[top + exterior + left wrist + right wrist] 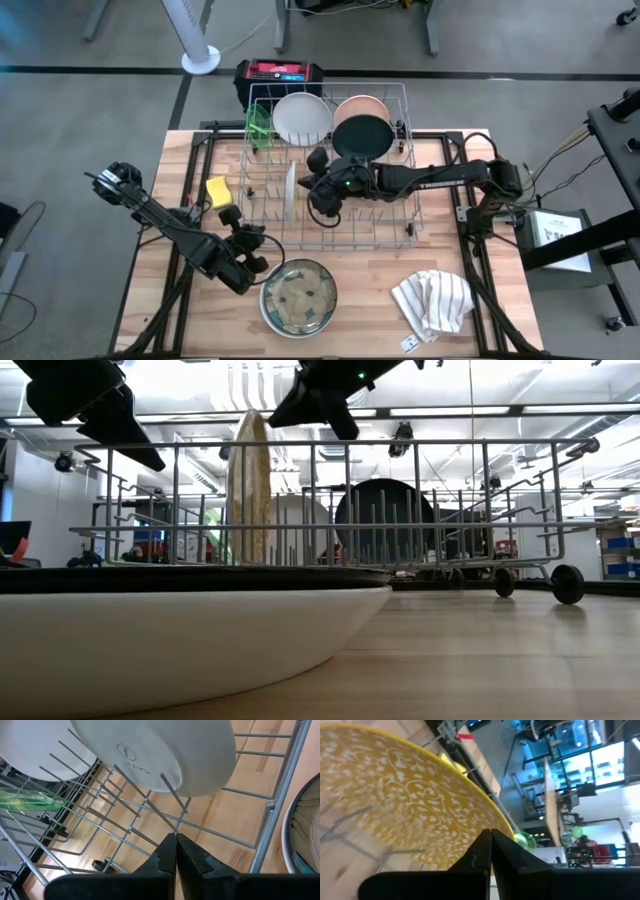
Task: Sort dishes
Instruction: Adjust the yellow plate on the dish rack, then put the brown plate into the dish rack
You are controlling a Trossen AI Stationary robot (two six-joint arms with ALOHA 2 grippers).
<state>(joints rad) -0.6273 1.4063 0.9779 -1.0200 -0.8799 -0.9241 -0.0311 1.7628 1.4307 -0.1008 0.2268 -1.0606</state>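
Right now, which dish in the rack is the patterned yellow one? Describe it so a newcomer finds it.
Start at the wire dish rack at the table's far middle. Four dishes stand along its back edge; the yellow plate with white scrollwork stands alone on edge nearer the front, left of the right gripper. It is the only patterned dish in the rack.

Bowl (180,640) cut off, near edge
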